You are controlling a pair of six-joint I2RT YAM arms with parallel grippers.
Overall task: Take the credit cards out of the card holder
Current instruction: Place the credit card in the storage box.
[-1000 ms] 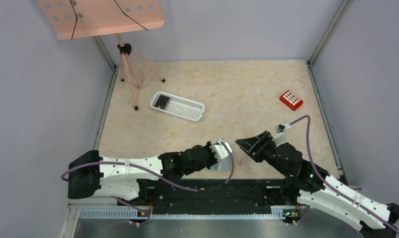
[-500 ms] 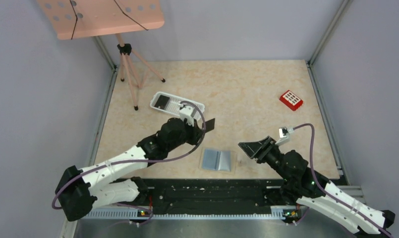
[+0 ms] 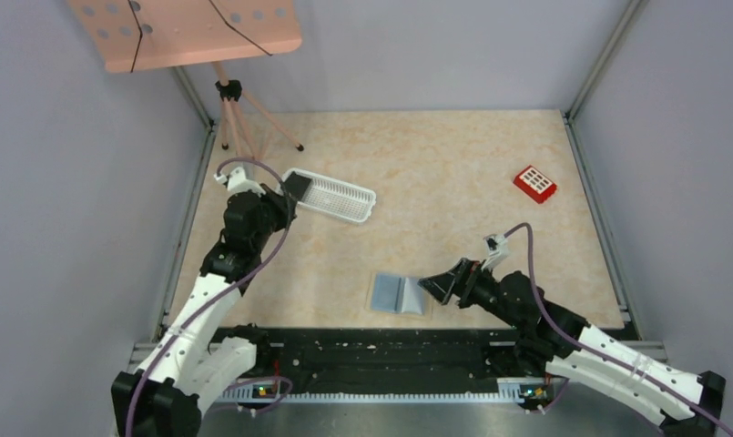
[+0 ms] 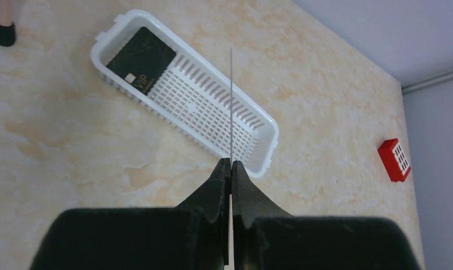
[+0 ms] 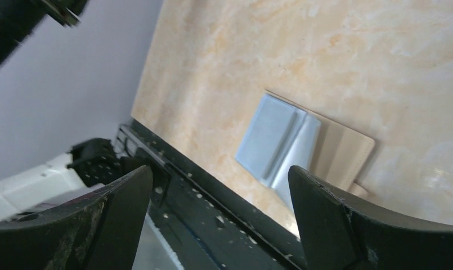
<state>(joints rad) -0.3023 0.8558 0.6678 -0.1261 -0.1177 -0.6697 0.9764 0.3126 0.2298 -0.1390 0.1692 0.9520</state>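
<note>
Letting go crookedly could drop the card point(image 4: 231, 101), pinched edge-on in the left gripper point(image 4: 231, 163), outside the basket point(image 4: 269, 151); the right gripper point(image 3: 433, 287) hangs jaws apart beside the open card holder point(image 3: 399, 294) at the table's point(image 3: 453, 164) front.

Left wrist view: thin flat card point(image 4: 231, 101) pinched in left gripper point(image 4: 231, 164) shows edge-on only; its face is hidden.

Top view: dark patch point(image 3: 297, 188) at the end of the white slotted plastic basket point(image 3: 337, 195). Cannot tell whether it is the held card or one lying inside.

Right gripper point(image 5: 219, 171): black fingers point(image 5: 348, 225) cut off by the bottom edge.
</note>
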